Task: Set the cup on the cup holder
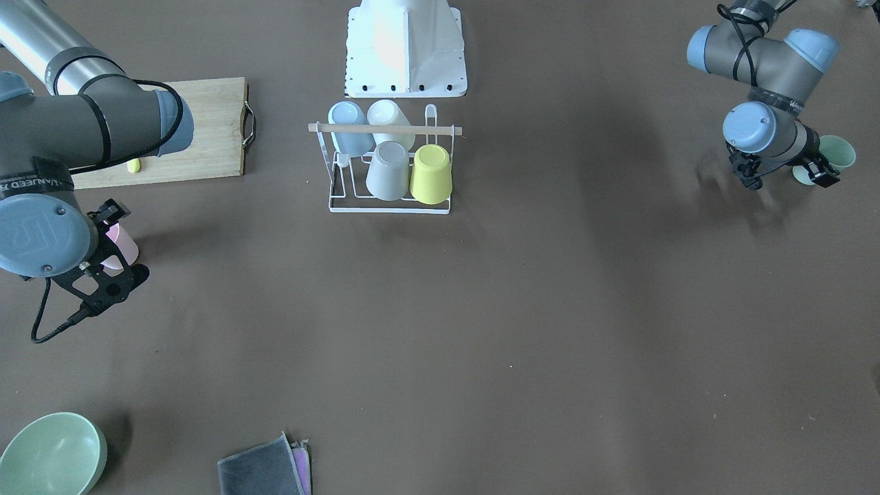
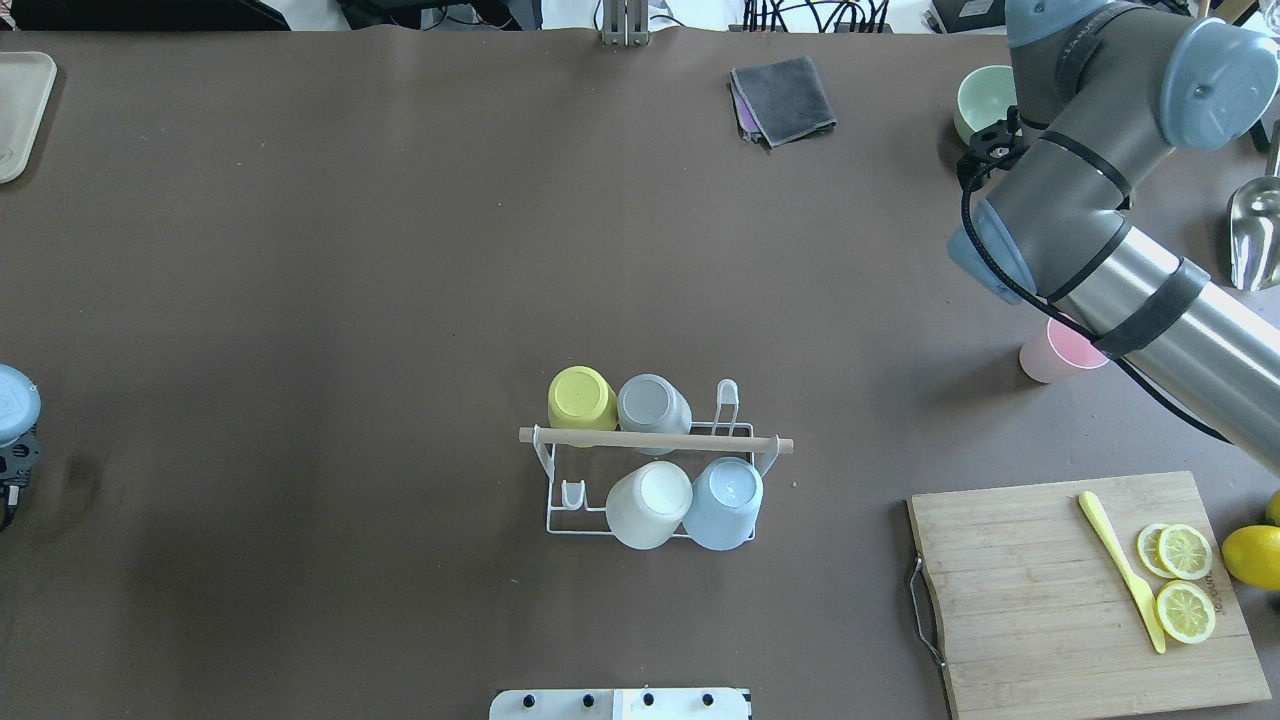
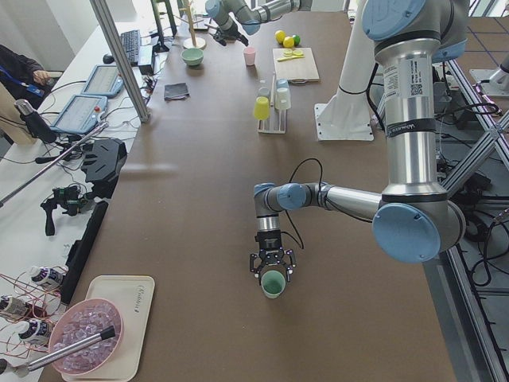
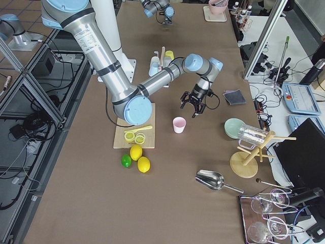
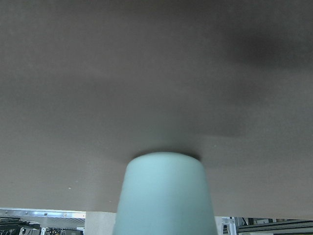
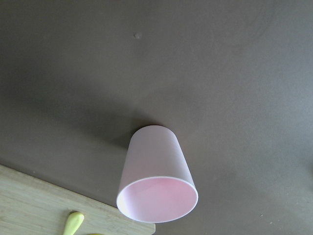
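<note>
Mint-green cup [image 1: 840,151] stands well apart from the cup holder [image 1: 323,128], the left gripper [image 1: 815,167] about it, pinch unclear; the right arm's joint cap [image 1: 38,234] reads "UR". Overhead: a free prong [image 2: 572,493] stands just beside the white cup [image 2: 648,503], which a skewed placement could knock. Right-side view: right gripper [image 4: 192,108] spread, empty, above the pink cup [image 4: 179,124].

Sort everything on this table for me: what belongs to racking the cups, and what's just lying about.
Belongs to the job: cup holder; yellow cup, grey cup, white cup and blue cup already on it; pink cup; mint cup.

Just lying about: cutting board, lemon slices, yellow knife, whole lemon, green bowl, grey cloth, metal scoop.
</note>
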